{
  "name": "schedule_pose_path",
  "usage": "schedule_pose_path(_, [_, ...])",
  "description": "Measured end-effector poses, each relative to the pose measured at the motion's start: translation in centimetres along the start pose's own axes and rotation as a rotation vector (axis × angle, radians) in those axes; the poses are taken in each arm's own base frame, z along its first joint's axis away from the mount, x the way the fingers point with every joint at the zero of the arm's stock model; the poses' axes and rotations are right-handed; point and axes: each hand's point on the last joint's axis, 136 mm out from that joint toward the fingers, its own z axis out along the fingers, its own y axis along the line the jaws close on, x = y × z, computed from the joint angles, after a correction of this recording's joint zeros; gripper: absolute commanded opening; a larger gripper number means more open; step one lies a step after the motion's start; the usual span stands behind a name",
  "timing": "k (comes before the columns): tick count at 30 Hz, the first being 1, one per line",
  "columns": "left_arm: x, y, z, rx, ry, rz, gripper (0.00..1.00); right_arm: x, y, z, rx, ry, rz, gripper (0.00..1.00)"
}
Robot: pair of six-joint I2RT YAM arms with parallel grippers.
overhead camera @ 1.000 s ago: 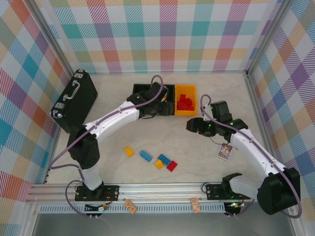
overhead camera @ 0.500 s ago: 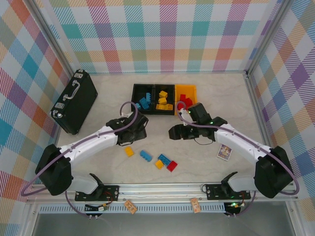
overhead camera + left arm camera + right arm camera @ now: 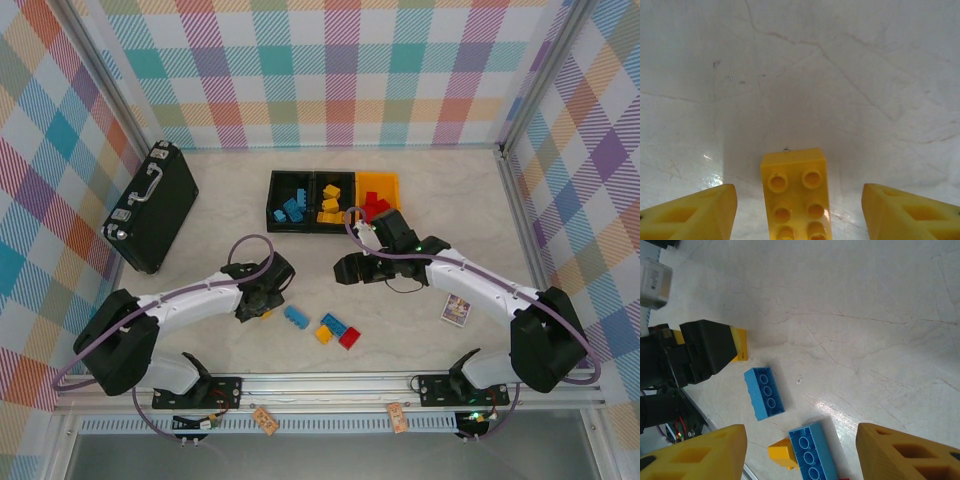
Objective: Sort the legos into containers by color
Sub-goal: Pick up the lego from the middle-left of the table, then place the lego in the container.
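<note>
A yellow lego [image 3: 796, 197] lies studs up on the table between the fingers of my left gripper [image 3: 797, 212], which is open with a gap on each side of it. In the top view the left gripper [image 3: 262, 300] is low at the near left. My right gripper [image 3: 350, 268] hangs open above bare table behind the loose legos: a blue one [image 3: 764, 392], a second blue one [image 3: 812, 450] with a small yellow one [image 3: 781, 452] against it, and a red one [image 3: 349, 338]. The containers stand at the back: a black bin [image 3: 275, 199] with blue bricks, a black bin [image 3: 317, 192] with yellow bricks, and a yellow-orange bin [image 3: 392, 186] with red bricks.
A black briefcase [image 3: 150, 205] lies at the far left by the wall. A small printed card [image 3: 457, 309] lies at the right, under the right arm. Checked walls close the table on three sides. Bare table lies between the bins and the loose bricks.
My left arm has drawn back from the bins and come down around the yellow lego at the near left. My right gripper has moved left and nearer, over bare table behind the loose bricks.
</note>
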Motion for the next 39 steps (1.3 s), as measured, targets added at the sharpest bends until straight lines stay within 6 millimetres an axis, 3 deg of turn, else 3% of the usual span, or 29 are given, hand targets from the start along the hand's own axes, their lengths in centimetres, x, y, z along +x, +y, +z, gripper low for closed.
schedule_pose_path(10, [0.5,-0.1,1.0,-0.007,0.017,-0.020,0.26,-0.1,-0.2,0.2,0.008,0.000,0.002,0.60])
schedule_pose_path(16, [-0.1,-1.0,0.2,0.008,0.009,0.020,0.22,-0.2,-0.4,0.2,0.017,-0.004,0.009,0.59])
schedule_pose_path(22, [-2.9,-5.0,-2.5,0.081,-0.052,0.081,0.21,-0.7,-0.9,-0.2,0.030,-0.028,0.044,0.59])
schedule_pose_path(27, [-4.9,-8.7,-4.0,0.126,-0.091,0.150,0.21,-2.4,-1.8,-2.4,0.039,-0.108,0.096,0.59])
schedule_pose_path(39, [-8.4,-17.7,-5.1,0.202,-0.127,0.305,0.21,-4.0,-4.7,-5.0,0.102,-0.198,0.209,0.59])
